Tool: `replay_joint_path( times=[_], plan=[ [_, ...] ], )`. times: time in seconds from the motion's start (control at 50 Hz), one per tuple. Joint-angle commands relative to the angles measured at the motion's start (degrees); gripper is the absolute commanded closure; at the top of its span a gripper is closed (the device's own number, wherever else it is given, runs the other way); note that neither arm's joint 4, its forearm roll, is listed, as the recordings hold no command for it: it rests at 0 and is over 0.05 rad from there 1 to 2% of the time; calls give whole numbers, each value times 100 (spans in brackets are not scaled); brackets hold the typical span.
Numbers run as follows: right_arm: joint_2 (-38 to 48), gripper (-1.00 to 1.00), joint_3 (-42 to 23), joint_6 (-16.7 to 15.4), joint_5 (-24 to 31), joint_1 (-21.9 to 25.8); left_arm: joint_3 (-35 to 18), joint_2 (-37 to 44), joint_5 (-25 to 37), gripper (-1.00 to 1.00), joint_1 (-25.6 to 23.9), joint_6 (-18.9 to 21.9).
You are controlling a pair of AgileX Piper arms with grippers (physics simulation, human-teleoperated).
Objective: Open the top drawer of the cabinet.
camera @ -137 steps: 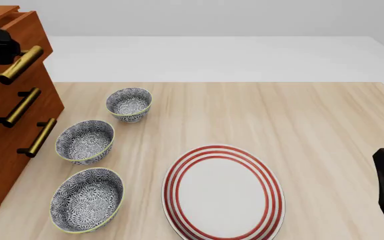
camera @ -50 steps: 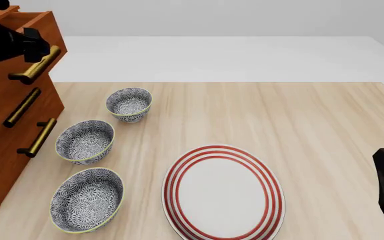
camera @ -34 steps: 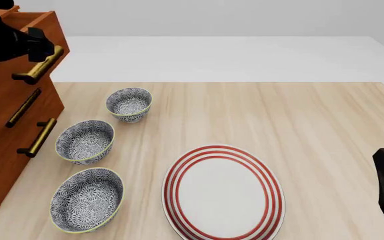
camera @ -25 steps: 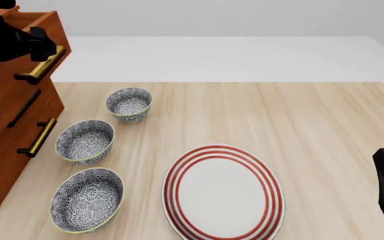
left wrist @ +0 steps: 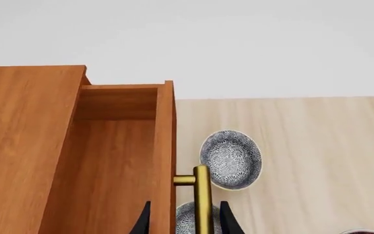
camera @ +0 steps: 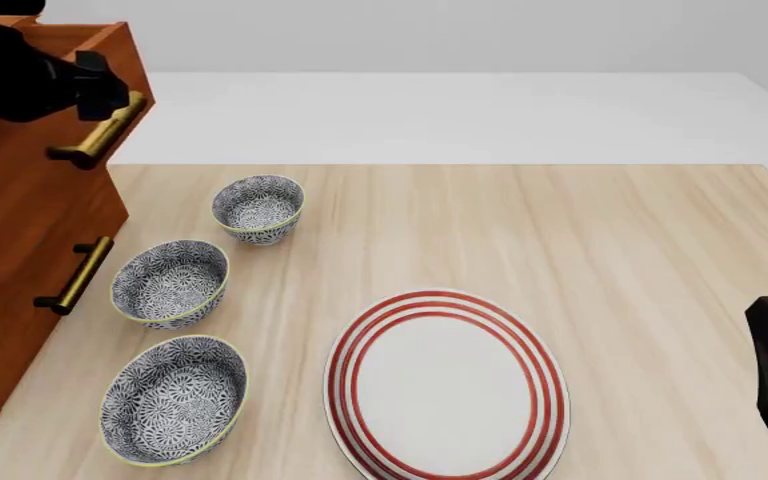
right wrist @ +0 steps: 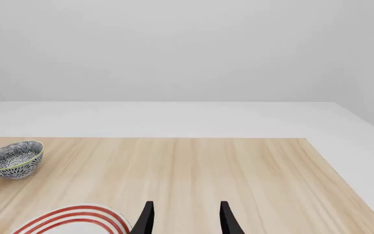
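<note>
One drawer, the top drawer (camera: 51, 100) of the cabinet (camera: 4, 290), has slid further out over the last few seconds, its brass handle (camera: 97, 130) now overhanging the bench (camera: 518, 230) and hiding the middle handle. We have the left gripper (left wrist: 185, 219) at that handle, jaws open around the bar, and we judge the task nearly done. Our right gripper (right wrist: 185, 219) hangs idle above the bench, jaws apart and empty.
</note>
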Motion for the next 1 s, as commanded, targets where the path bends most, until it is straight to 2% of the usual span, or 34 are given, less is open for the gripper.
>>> replay_joint_path(
  times=[0.02, 1.0],
  plan=[
    [0, -100, 0, 0, 0, 0, 269, 215, 47, -100, -200, 287],
    [0, -100, 0, 0, 0, 0, 147, 652, 46, -100, -657, 292]
  ],
)
